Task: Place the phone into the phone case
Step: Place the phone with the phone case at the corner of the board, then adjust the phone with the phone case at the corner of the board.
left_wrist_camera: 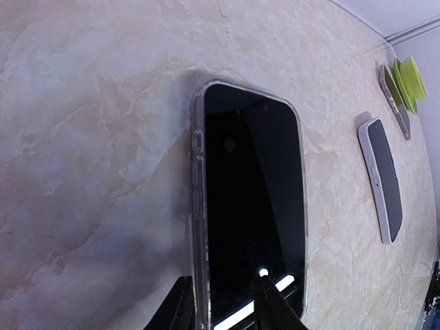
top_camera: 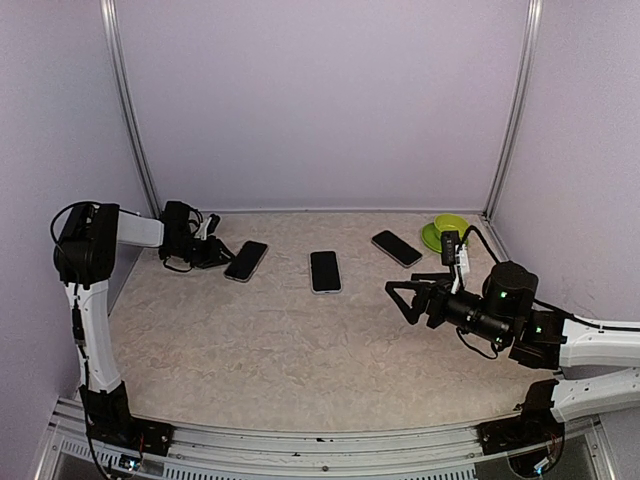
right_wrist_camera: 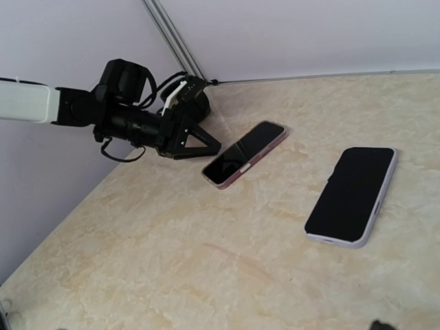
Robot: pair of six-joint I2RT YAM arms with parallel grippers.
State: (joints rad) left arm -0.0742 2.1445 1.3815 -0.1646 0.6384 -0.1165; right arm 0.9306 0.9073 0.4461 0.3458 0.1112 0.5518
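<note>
Phone (left_wrist_camera: 251,206) is at the left-back of the table (top_camera: 250,350), lying flat w/ its glossy black glass up, inside a clear case (left_wrist_camera: 197,206). The case is see-through soft-looking plastic w/ rounded corners and three raised button bumps along one long side.

Left wrist cam is the only view showing that detail. It also shows the left gripper (left_wrist_camera: 223,282) spread apart, not clamping anything: one of the black fingers (left_wrist_camera: 271,306) is over the screen's near end, the other just outside the case rim. Can't tell if either actually touches.

Right wrist cam shows it from across the table, where the case edge reads faintly pink.

Top cam gives the layout, 3 handsets in a rough row. The middle phone (top_camera: 325,271) has a pale whitish rim, and the third phone (top_camera: 397,248) is dark and sits just beside a round green dish (top_camera: 450,232) in the back-right corner.

Right gripper (top_camera: 400,303) hangs above the tabletop right of center, jaws wide open, holding nothing.

Tabletop is beige w/ a marbled stone look and a matte finish. There's a white tag (top_camera: 462,262) on the right arm, but the print is too small to read.
</note>
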